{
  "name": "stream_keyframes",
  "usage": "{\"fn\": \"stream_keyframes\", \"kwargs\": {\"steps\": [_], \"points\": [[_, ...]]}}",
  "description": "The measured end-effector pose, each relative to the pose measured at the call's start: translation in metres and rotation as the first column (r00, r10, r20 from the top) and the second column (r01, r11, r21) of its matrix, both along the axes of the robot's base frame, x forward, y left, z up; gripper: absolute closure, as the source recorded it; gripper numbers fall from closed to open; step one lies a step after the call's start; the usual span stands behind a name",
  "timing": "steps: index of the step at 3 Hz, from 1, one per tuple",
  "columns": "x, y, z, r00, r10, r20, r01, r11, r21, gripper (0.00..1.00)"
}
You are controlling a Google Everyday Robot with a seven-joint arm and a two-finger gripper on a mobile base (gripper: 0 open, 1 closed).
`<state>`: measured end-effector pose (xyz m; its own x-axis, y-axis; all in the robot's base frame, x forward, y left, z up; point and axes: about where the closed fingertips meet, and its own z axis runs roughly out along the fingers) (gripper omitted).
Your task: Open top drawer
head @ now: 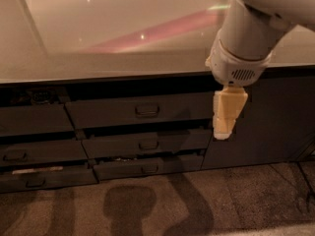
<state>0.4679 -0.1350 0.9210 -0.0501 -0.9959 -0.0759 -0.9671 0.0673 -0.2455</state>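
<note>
One gripper hangs beside right edge of the top drawer

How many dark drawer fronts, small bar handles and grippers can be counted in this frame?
Dark grey drawer fronts: 6, three in the centre column including the wide top drawer, three at left.
Small bar handles: 5 visible.
Pale gripper: 1, hanging by the dark cabinet door's left edge, right of the top drawer.
Total: 12.
</note>
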Motion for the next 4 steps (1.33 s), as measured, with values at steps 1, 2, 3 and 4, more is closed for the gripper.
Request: {"fn": "stream_keyframes", "kwargs": {"steps": [1,2,3,4], "points": [[0.01,0.005,-0.001,0.9987,0.013,0.05,-0.013,1.0,0.015,0.0],[0.01,0.005,-0.001,0.9987,0.013,0.049,-0.013,1.0,0.015,0.0],[0.032,-0.012,-0.052,0.9986,-0.025,-0.046,0.025,1.0,0.002,0.0],[0.056,-0.031,-0.115,0.9868,-0.057,-0.152,0.058,0.998,-0.003,0.0]]}}
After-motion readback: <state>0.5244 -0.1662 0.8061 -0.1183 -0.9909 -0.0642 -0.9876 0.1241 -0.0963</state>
